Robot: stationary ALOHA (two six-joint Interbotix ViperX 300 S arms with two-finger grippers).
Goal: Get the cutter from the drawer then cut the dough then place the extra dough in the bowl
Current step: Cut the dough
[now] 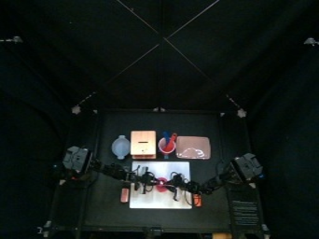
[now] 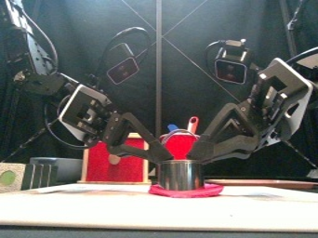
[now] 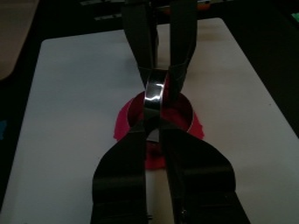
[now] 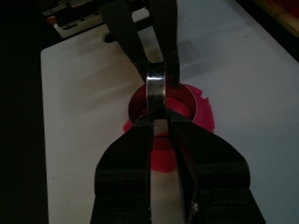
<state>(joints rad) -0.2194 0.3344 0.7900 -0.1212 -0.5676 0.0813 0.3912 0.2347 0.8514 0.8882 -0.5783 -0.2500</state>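
Front view: left gripper (image 2: 156, 155) and right gripper (image 2: 204, 155) clamp cutter (image 2: 180, 175) on dough (image 2: 187, 191); board (image 1: 156, 201) margins wide

One white cutting board (image 1: 159, 202) lies toward 6 o'clock on the tabletop (image 1: 106, 210). On it there is one flat disc of red dough (image 2: 187, 191) and one round metal cutter (image 2: 180, 174). The back row holds one of each kind: one blue-grey bowl (image 1: 119, 147) at 10 o'clock, one pale wooden box (image 1: 144, 142) at 11 o'clock with one red drawer front (image 2: 118, 163), one red cup (image 1: 166, 145) at 12 o'clock, and one pink tray (image 1: 193, 147) at 1 o'clock. The cup holds two toy knives: one blue knife (image 2: 173, 128) and one red knife (image 2: 192, 123). There are two claws, the left claw (image 3: 156, 90) and the right claw (image 4: 158, 77).
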